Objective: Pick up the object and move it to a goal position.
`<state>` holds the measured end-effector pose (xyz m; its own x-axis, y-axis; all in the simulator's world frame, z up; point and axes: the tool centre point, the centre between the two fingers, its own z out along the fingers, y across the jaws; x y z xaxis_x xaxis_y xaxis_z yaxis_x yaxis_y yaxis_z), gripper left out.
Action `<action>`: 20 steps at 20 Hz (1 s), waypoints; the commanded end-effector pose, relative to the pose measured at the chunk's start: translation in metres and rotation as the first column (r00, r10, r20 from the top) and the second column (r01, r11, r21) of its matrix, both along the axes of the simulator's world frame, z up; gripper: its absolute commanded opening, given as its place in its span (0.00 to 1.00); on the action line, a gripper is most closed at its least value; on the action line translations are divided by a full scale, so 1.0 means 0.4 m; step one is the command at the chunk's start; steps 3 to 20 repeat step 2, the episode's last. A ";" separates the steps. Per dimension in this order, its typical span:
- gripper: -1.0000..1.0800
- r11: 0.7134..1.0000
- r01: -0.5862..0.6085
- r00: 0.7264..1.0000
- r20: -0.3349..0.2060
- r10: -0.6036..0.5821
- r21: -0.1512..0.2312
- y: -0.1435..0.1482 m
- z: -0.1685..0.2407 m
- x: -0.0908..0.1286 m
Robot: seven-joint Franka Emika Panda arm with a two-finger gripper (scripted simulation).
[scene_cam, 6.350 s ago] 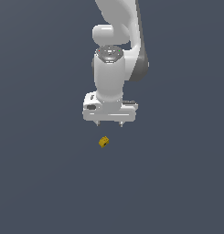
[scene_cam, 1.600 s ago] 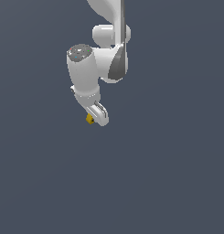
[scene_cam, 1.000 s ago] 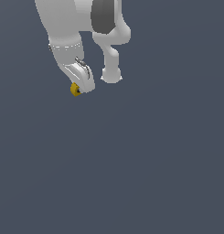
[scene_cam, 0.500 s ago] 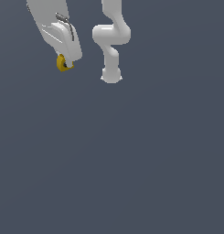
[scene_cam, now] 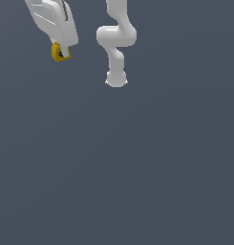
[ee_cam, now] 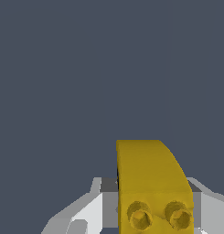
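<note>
**Operator:** Mustard-yellow fills the lower part of my wrist view. That is the object, a small blocky piece, and it sits right at the gripper, with white finger bodies showing on either side of it. I read the jaws as clamped onto it.

**Observer:** And from outside?

**Operator:** In the exterior view the gripper is high up, toward that view's left, and the yellow piece hangs at its tip, clear of the floor. So nothing lies away from the end effector to reach for; the piece is in the grip itself and goes wherever the hand goes.

**Observer:** Which way does it point?

**Operator:** From the wrist camera its longer side seems to run outward from between the fingers, away from the palm. One outer edge curves; the rest is flat-faced.

**Observer:** Surface?

**Operator:** Matte, uniform, plastic-looking. Two small round studs stand on the face nearest the camera, and the exterior view shows a dark recess in it. The arm is smooth glossy white with rounded joints, its base standing well apart from the hand on flat slate-grey ground.

**Observer:** Any goal marker?

**Operator:** None I can see, so I can't judge how far is left to carry.
</note>
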<state>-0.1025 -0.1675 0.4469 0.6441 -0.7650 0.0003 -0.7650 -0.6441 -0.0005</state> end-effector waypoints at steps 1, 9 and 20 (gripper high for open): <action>0.00 1.000 0.000 1.000 -0.001 0.000 0.000 -0.002 0.006 0.000; 0.00 1.000 0.000 1.000 -0.001 0.000 0.000 -0.002 0.006 0.001; 0.00 1.000 0.000 1.000 -0.001 0.000 0.000 -0.002 0.006 0.001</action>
